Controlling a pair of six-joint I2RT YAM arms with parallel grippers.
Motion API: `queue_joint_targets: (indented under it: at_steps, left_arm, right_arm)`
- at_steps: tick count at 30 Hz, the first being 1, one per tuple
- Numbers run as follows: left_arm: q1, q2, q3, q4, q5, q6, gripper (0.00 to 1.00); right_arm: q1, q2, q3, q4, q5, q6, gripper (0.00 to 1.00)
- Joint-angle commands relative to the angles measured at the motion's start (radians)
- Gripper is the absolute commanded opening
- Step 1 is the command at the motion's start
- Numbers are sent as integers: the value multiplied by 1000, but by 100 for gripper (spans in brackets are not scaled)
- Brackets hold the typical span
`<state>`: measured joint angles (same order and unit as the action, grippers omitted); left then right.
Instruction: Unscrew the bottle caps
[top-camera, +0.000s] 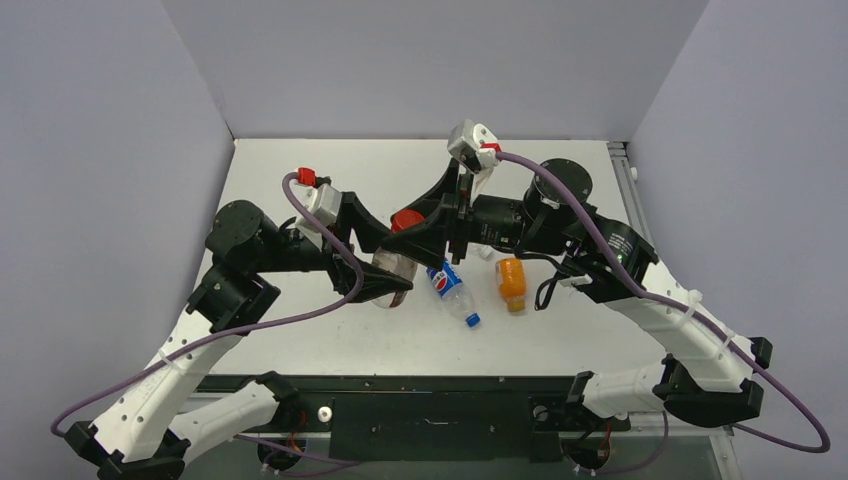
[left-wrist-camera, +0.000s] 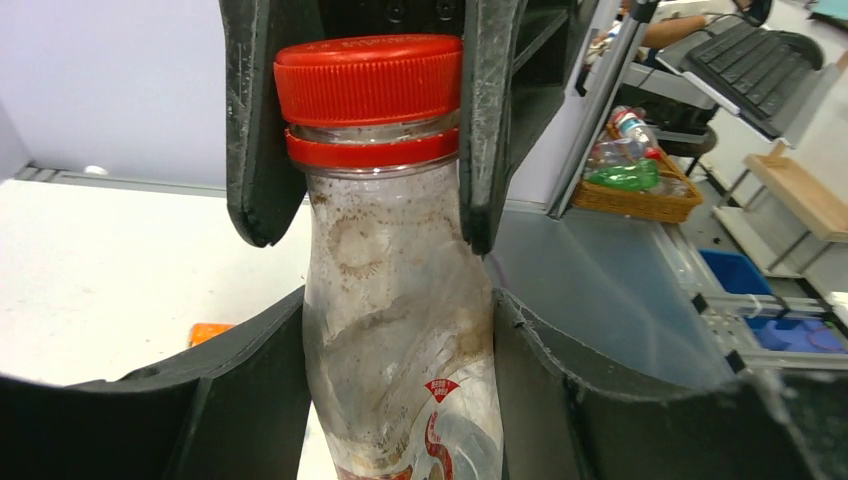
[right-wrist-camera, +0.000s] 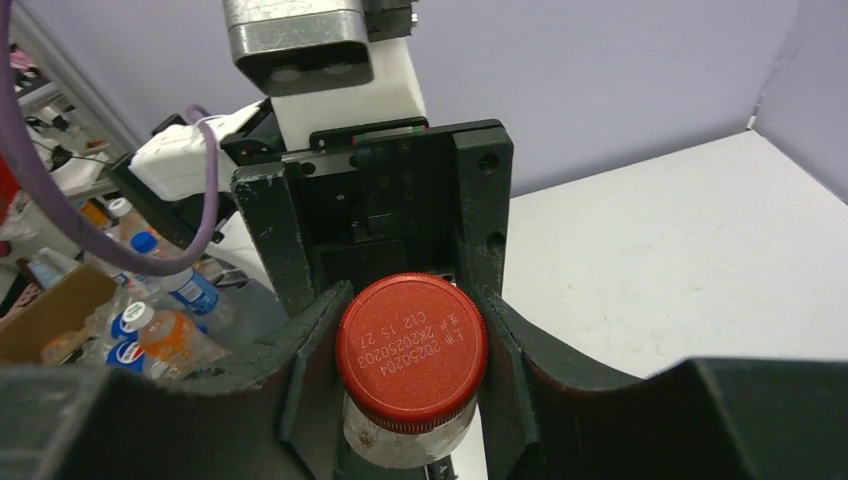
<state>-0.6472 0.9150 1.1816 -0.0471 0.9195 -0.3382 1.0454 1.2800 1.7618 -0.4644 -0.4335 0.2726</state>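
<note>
My left gripper (left-wrist-camera: 398, 350) is shut on the short clear bottle with the reddish label (left-wrist-camera: 400, 330) and holds it off the table (top-camera: 385, 270). My right gripper (right-wrist-camera: 412, 350) is shut on its red cap (right-wrist-camera: 411, 344), which sits on the bottle neck (left-wrist-camera: 368, 88); the cap also shows in the top view (top-camera: 405, 220). The Pepsi bottle (top-camera: 449, 288) with its blue cap (top-camera: 473, 321) lies on the table. The squat orange bottle (top-camera: 511, 282) lies to its right. A small white cap (top-camera: 485, 254) shows by them. The clear unlabelled bottle it sits on is mostly out of view.
The white table (top-camera: 330, 330) has grey walls on three sides. The two arms cross over the table's middle, with purple cables (top-camera: 330, 235) looping around them.
</note>
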Motion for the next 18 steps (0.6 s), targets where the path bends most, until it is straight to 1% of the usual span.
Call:
queue_joint_targets:
  at_steps: [1, 2, 3, 4, 5, 6, 7, 8, 10, 11, 14, 18]
  left_arm:
    - [5, 9, 33, 64, 84, -114, 0]
    - [4, 10, 31, 69, 80, -113, 0]
    - [4, 9, 30, 69, 73, -103, 0]
    - [5, 8, 25, 65, 53, -93, 0]
    - [5, 4, 21, 62, 37, -67, 0]
    - [5, 2, 13, 54, 3, -46, 0]
    - [4, -3, 9, 50, -17, 0, 0]
    - [4, -5, 1, 11, -64, 28, 0]
    - [4, -17, -12, -18, -134, 105, 0]
    - [4, -24, -17, -23, -155, 151, 0]
    - [4, -39, -35, -37, -225, 222, 0]
    - [4, -42, -37, -48, -247, 241, 0]
  right_arm:
    - [-25, -46, -6, 118, -182, 5, 0]
    - [-28, -43, 1, 99, -172, 7, 0]
    - [-28, -34, 18, 86, -132, 7, 4]
    - [-28, -30, 27, 56, -98, 11, 22]
    - [-25, -23, 43, 40, -13, 13, 53]
    - [-21, -18, 52, 6, 43, 18, 66]
    - [-10, -6, 75, -14, 152, 19, 77]
    - [-5, 1, 87, -46, 201, 27, 79]
    - [15, 18, 116, -68, 345, 43, 81]
    - [22, 26, 119, -70, 372, 46, 82]
    - [61, 53, 147, -88, 480, 47, 83]
    - [85, 94, 201, -118, 511, 36, 84]
